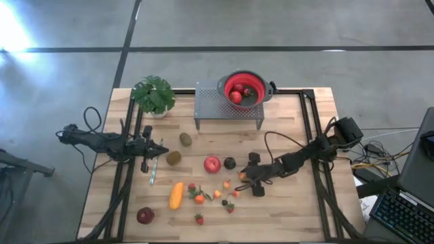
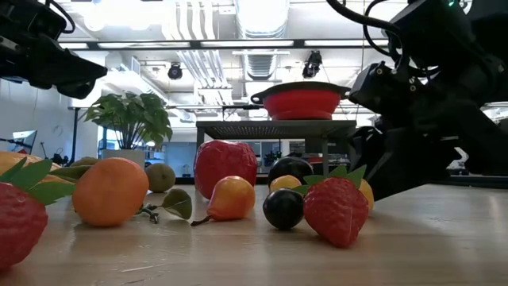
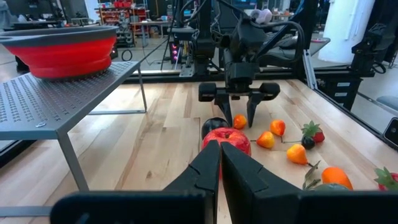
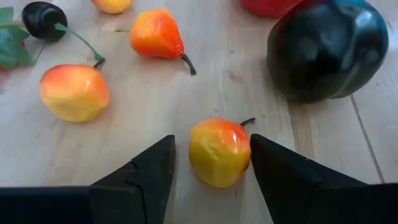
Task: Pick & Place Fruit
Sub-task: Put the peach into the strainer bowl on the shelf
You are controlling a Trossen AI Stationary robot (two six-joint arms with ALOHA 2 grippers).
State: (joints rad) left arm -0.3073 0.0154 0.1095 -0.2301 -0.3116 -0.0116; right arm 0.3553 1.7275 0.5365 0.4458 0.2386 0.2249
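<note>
Right gripper (image 4: 211, 158) straddles a small orange-yellow fruit (image 4: 219, 151) on the table, fingers spread and not yet closed on it.

One finger sits to each side of that little fruit, a narrow gap showing on only one side, so the grasp looks about to happen rather than made. Just beside it lie the dark plum (image 4: 328, 48) and two more small orange fruits (image 4: 74, 92), with the red apple (image 1: 212, 164) near the table's middle. Farther out are the two kiwis (image 1: 174, 158), the long orange piece (image 1: 176, 195), a dark-red round fruit (image 1: 145, 215) and strawberries (image 1: 199, 219). The left gripper (image 1: 160, 150) waits over the table's left side, fingers pressed together and empty. The red colander (image 1: 245, 89) on the perforated metal stand (image 1: 229, 108) already holds a couple of red fruits, so the task seems only begun, with most fruit left to move.
</note>
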